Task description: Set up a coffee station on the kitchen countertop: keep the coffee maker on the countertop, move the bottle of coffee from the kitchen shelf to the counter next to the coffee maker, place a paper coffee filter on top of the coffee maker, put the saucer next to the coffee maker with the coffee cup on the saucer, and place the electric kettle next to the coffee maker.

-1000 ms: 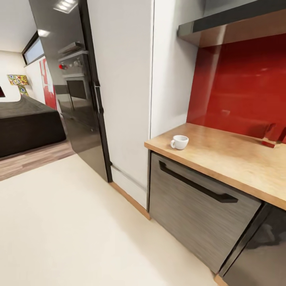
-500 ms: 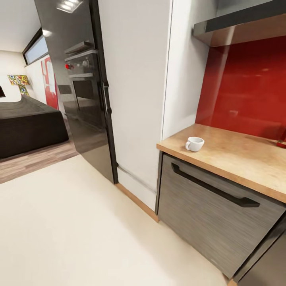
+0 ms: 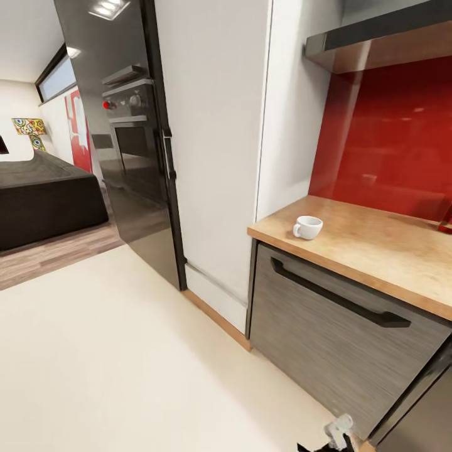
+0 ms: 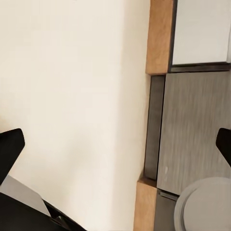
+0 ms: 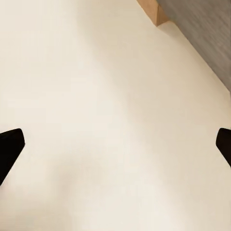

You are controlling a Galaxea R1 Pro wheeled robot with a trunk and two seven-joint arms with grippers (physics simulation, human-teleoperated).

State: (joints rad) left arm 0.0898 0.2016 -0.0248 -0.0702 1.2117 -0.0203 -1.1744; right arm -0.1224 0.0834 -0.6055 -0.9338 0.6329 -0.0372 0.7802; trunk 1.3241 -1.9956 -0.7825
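— So, where do the edges run and how much open room is there?

— Plenty. The cream floor spreads wide and bare ahead of the counter. The counter's front edge runs at a slant, ending in a corner against the white tall cabinet. A wooden plinth lines the foot of that cabinet.

— And the jaws?

— Both sets stand wide apart and hold nothing. The left gripper has cream floor between its fingertips, with the grey drawer front and a strip of wood plinth toward one fingertip. The right gripper hangs over bare floor, and the grey cabinet front sits well beyond the fingertips, off to one side.

— Where is the task's thing?

— The white coffee cup stands upright on the counter near its corner, handle turned toward the tall cabinet, far above and well apart from both sets of jaws.

— What else stands about?

— A red backsplash behind the counter, a hood above it, a dark handle across the drawer. Beyond the white cabinet stands a glossy black unit with an oven, then a dark sofa on wood flooring. A small pale robot part peeks in at the head view's lower edge.
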